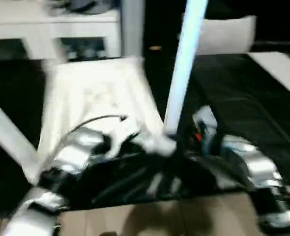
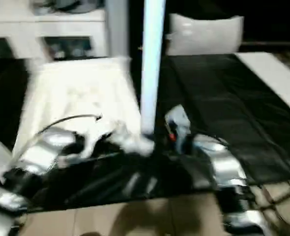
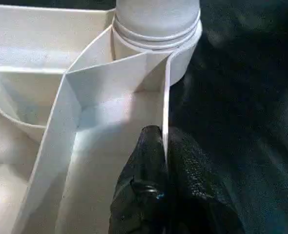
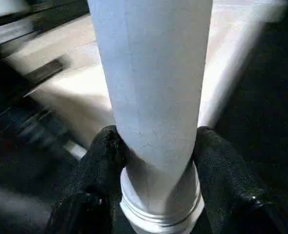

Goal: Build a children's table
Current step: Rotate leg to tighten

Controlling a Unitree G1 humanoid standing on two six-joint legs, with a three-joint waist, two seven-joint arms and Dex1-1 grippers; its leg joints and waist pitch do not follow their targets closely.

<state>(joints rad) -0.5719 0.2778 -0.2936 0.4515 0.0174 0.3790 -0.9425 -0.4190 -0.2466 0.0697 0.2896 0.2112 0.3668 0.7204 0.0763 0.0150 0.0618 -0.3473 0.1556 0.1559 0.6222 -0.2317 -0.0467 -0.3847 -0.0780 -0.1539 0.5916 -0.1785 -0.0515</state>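
Note:
The white table top [image 1: 96, 93] lies underside up on a black mat. One white tapered leg [image 1: 184, 64] stands upright in its near right corner socket [image 3: 156, 44]. My right gripper [image 4: 156, 146] is shut on this leg just above its ringed lower end, a black finger [image 4: 102, 161] on each side. Beside that socket, my left gripper [image 3: 164, 139] is shut on the top's thin side rim [image 3: 166, 97]. Another white leg [image 1: 7, 132] slants out at the top's left side. Seen from the head, both grippers meet at the near right corner [image 1: 167, 145].
The black mat [image 1: 243, 103] spreads to the right, with a white board [image 1: 282, 73] along its far right edge. A grey-white cushion [image 1: 228, 34] lies at the back. White furniture [image 1: 51, 24] and a pale upright post [image 1: 132, 27] stand behind the top. Tiled floor [image 1: 159, 216] runs nearest me.

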